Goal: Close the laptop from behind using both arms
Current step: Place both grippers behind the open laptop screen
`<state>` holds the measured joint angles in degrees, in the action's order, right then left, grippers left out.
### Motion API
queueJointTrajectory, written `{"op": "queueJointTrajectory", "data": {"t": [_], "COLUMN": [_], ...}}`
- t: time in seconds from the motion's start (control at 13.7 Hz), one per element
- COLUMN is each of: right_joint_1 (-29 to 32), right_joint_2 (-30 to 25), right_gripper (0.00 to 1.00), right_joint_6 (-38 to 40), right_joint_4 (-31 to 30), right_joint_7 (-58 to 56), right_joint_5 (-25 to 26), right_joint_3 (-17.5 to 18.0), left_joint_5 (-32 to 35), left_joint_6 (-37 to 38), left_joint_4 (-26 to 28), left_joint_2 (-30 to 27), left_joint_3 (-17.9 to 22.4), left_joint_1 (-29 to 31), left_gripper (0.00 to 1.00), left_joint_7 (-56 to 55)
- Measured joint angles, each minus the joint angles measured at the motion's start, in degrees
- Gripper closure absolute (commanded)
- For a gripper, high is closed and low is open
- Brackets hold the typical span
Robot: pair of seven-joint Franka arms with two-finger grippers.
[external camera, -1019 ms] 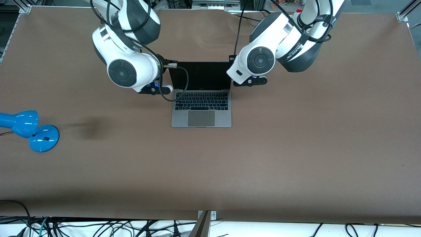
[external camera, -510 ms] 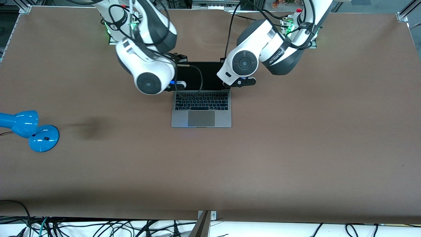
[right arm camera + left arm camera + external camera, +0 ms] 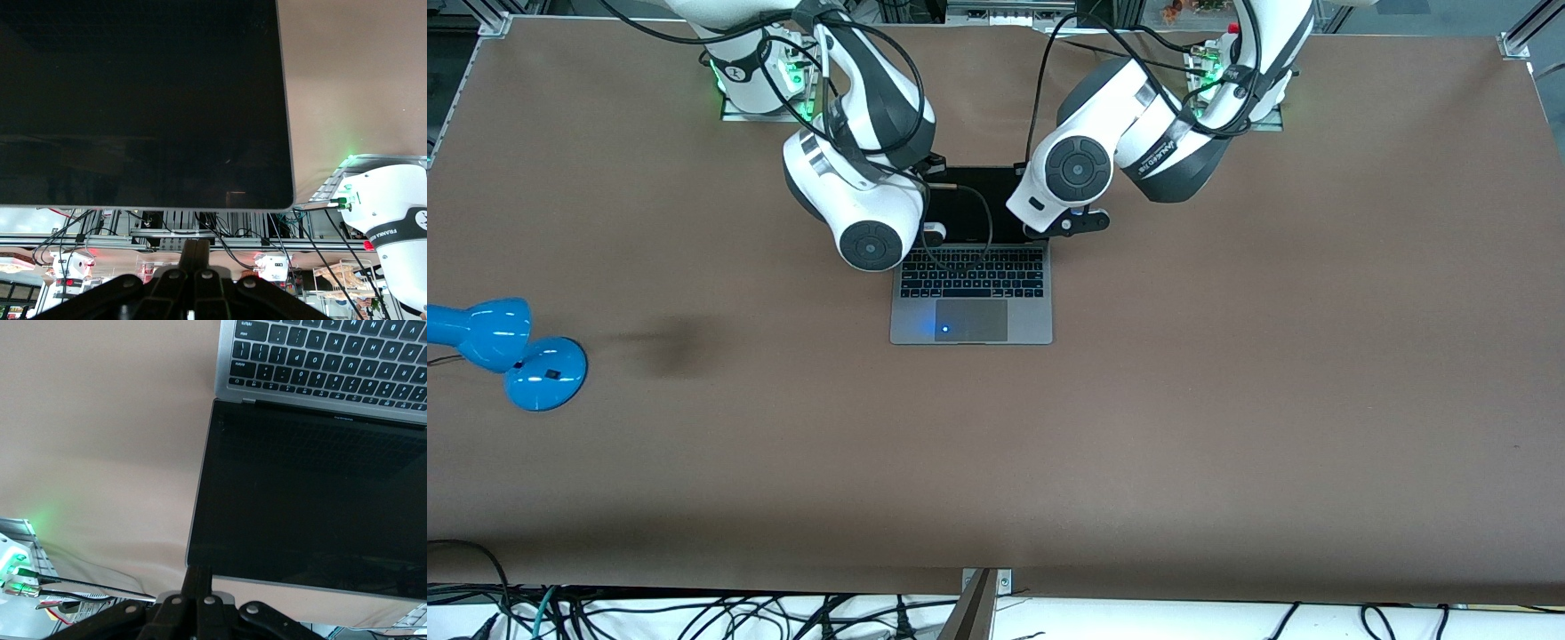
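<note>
your left gripper (image 3: 198, 590) and right gripper (image 3: 194, 257), fingers pinched shut on nothing, sit at the top edge of the laptop (image 3: 971, 293) lid's back, one near each corner.

Bright, even light (soft shadows), sharp.

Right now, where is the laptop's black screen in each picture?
Front view: the screen stands between the two arms, above the keyboard.
Left wrist view: it fills the middle, keyboard alongside.
Right wrist view: it fills most of the picture.
Shared landmark: the brown table.
</note>
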<state>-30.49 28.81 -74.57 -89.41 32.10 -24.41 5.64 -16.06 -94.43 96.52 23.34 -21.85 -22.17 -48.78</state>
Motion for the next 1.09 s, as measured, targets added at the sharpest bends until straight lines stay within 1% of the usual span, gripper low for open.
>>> {"op": "queueJointTrajectory", "data": {"t": [0.22,0.51,0.73,0.95,1.09], "right_joint_1": [0.0,0.0,0.0,0.1,0.1], "right_joint_2": [0.7,1.3,1.6,1.5,1.5], "right_gripper": [1.00,1.00,1.00,1.00,1.00], "right_joint_6": [-0.1,-0.6,-1.0,-1.1,-1.2], "right_joint_4": [-0.1,-0.1,0.0,0.1,0.1], "right_joint_7": [0.0,0.0,0.0,0.0,0.0], "right_joint_5": [0.0,0.0,0.0,0.0,0.0], "right_joint_3": [-0.1,-0.3,-0.4,-0.5,-0.5], "left_joint_5": [0.5,0.7,0.8,0.8,0.8], "left_joint_6": [-2.2,-2.5,1.1,5.4,6.0], "left_joint_4": [0.0,-0.1,-0.7,-1.1,-0.9], "left_joint_2": [0.8,1.2,0.2,-2.7,-3.8], "left_joint_3": [0.2,0.7,0.8,0.7,-0.2], "left_joint_1": [0.0,0.1,1.2,1.9,1.8], "left_gripper": [1.00,1.00,1.00,1.00,1.00], "left_joint_7": [0.0,0.0,0.1,0.0,-0.6]}}
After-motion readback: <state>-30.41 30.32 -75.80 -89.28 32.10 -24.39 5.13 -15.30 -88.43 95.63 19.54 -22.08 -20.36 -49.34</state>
